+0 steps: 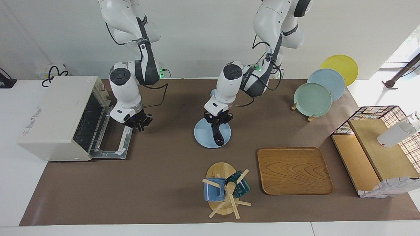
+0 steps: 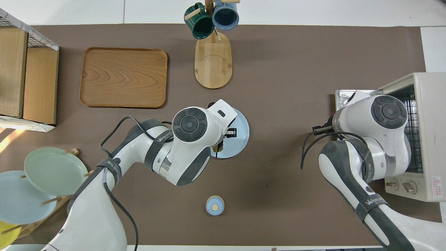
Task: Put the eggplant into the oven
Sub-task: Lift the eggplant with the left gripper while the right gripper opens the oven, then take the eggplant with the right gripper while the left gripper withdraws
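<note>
Eggplant lay nearly level, stem end toward my side, pinched between the fingers of my left gripper over the light blue plate at the middle of the table; whether it touched the plate could not be told. In the overhead view my own wrist hid most of it, leaving only a sliver visible. Toward my right arm's end of the table stood the cream oven with its door dropped flat on the brown mat and the wire rack showing. My right gripper hovered over the door's free edge, holding nothing (its fingers looked slightly parted). A wooden tray lay bare toward my left arm's end, beside a mug stand with two mugs.
</note>
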Controlling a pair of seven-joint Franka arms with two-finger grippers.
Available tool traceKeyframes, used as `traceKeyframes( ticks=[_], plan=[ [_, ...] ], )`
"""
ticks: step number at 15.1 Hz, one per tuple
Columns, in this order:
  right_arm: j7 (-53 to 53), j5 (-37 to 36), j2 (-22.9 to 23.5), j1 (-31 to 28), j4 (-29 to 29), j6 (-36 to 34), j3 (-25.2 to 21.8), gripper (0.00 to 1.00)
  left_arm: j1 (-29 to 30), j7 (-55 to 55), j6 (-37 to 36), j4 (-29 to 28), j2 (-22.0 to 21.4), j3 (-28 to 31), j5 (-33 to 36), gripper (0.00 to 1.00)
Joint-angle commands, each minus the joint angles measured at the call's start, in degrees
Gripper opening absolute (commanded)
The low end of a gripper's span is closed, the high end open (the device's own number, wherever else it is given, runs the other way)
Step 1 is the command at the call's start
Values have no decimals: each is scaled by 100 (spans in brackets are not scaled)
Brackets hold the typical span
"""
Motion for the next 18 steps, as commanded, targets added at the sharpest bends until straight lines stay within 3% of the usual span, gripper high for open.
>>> traceKeyframes(
  ticks=[1, 2, 3, 6, 9, 12, 15, 18],
  plan=[
    [103, 155, -13, 46, 69, -190, -32, 91, -70, -29, 114, -48, -35, 95, -64, 6],
    [94, 164, -30, 55, 77, -356, -23, 100, -61, -29, 96, -39, -35, 104, -64, 77],
    [85, 190, -30, 55, 86, -480, 64, 100, -26, 6, 35, -22, -52, 113, -64, 100],
    [-72, 269, -39, 46, 104, -437, 153, 100, 298, 137, -630, 153, -376, 130, -55, 100],
    [-135, 812, 22, 81, 428, -542, 223, 100, 912, 778, -1562, 496, -675, 113, -72, 100],
    [162, 876, 188, 728, 1085, -805, 355, 100, 1563, 1095, -2309, 978, -835, 113, -73, 100],
    [1758, 709, 784, 2011, 2436, -1077, 346, 100, 2213, 1655, -3101, 1515, -922, 139, -73, 100],
    [3357, -237, 2538, 3030, 4728, -1964, 355, 100, 2855, 2438, -3602, 1648, -1159, 148, -64, 100]
  ],
)
